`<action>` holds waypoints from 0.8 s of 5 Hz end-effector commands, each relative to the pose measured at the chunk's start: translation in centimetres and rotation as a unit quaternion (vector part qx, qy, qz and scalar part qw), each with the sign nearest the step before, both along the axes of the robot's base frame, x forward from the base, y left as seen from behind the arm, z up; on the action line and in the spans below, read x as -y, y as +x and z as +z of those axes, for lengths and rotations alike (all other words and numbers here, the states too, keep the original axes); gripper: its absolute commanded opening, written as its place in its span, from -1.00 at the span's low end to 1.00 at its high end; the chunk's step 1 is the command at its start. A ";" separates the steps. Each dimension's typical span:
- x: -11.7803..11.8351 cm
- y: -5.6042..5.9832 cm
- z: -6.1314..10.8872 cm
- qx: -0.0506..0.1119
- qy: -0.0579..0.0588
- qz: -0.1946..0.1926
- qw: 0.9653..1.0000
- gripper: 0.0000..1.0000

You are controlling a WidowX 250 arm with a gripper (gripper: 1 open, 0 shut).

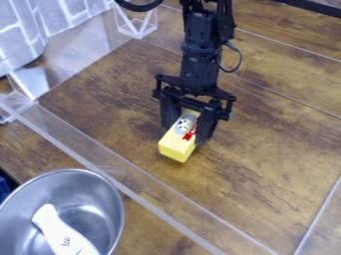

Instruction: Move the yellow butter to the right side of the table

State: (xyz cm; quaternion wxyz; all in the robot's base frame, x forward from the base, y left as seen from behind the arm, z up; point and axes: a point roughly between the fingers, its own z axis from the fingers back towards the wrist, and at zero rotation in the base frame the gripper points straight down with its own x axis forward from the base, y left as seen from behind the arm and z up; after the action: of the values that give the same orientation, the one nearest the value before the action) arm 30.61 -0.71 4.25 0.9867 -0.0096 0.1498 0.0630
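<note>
The yellow butter (176, 147) lies on the dark wood table (273, 174) near its middle, white label with a red mark facing up. My black gripper (190, 126) comes straight down over the block's far end. Its fingers stand against the block's two sides, shut on it. The far end of the butter is hidden under the gripper.
A steel bowl (60, 214) with a white utensil (54, 225) inside sits at the front left, beyond the clear plastic edge strip (94, 159). Patterned white cloth (34, 35) hangs at the upper left. Bare wood stretches to the right of the butter.
</note>
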 end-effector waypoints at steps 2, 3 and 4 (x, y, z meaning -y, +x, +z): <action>0.8 1.2 2.1 0.039 -0.002 -0.011 0.999 -1.00; 0.8 1.3 2.1 0.039 -0.002 -0.011 0.999 -1.00; 0.9 1.3 2.2 0.038 -0.003 -0.011 0.999 -1.00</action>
State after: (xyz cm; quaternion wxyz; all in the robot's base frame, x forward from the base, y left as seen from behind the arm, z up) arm 30.96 -0.83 4.52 0.9871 -0.0118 0.1462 0.0637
